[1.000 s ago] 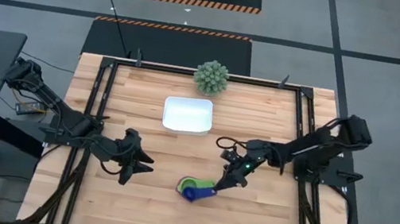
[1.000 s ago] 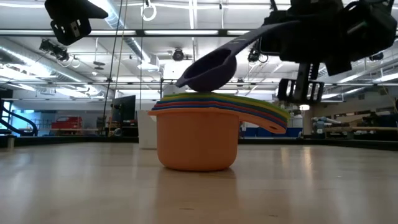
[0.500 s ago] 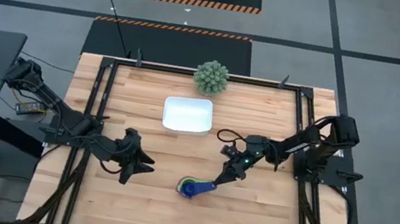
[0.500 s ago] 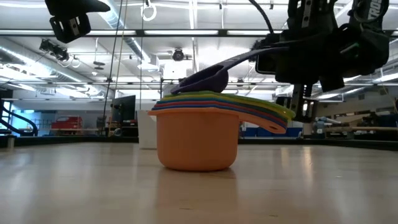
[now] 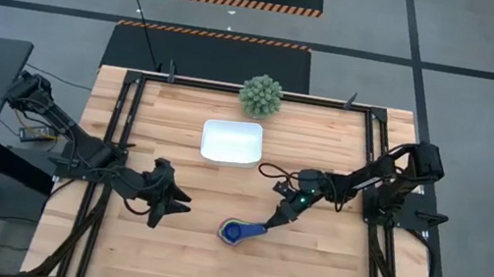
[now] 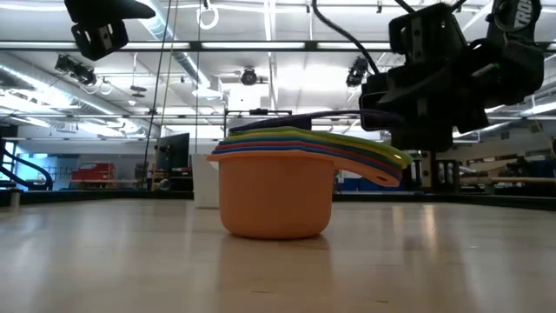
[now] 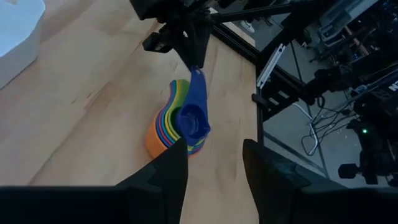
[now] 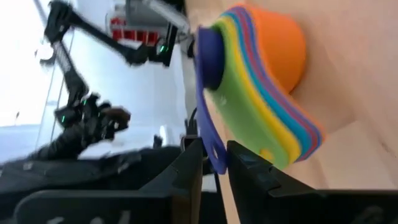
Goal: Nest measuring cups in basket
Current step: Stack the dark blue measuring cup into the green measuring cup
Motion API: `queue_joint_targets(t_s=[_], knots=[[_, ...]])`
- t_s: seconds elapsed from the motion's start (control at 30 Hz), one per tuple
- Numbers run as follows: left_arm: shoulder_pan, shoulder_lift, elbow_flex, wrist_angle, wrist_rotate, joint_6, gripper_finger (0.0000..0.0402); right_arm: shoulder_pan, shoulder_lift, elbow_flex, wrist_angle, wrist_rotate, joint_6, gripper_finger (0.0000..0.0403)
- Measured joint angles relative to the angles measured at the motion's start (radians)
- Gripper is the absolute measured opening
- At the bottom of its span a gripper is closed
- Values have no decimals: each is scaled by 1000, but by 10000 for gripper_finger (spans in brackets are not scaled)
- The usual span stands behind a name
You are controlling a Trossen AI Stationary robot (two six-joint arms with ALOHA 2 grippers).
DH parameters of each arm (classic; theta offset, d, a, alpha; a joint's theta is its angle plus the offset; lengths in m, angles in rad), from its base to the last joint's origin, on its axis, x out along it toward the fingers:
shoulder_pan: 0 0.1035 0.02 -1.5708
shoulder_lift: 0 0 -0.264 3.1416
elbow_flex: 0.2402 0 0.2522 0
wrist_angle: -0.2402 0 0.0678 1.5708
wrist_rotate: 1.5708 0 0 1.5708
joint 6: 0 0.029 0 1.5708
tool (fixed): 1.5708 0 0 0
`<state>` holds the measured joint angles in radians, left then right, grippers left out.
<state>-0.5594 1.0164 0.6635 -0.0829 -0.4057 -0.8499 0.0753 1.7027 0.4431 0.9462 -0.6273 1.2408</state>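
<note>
Purple-blue cup down in the stack, handle between the right claw's fingers

Nested measuring cups (image 5: pixel 233 232) sitting on the table (image 5: pixel 306 267) toward the front edge, a bit right of centre – orange one outermost in the low view, dark purple-blue cup (image 7: pixel 193 120) innermost on top. Right gripper (image 5: pixel 276 222) low at that cup's handle, fingers only a crack apart with the handle between them – can't tell whether still pinching or just touching. Most of the stack hidden from above under the top cup. Basket (image 5: pixel 231 142) well apart, nearer the back edge, holding no cups. Left gripper (image 5: pixel 180 199) hovering left of the stack, fingers spread about halfway, holding nothing. Spiky green plant (image 5: pixel 261 95) at the back edge.
</note>
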Motion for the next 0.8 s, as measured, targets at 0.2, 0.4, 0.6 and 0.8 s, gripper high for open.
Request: queue_joint_targets(t_s=[0.2,0.4,0.6,0.8], knots=[[0,0,0,0,0,32,160,11,0,0,-9,78,106,81],[0,0,0,0,0,36,160,39,0,0,-40,59,172,80],[0,0,0,4,0,35,160,47,0,0,-88,96,171,80],[0,0,0,7,11,28,160,32,0,1,-57,98,134,81]])
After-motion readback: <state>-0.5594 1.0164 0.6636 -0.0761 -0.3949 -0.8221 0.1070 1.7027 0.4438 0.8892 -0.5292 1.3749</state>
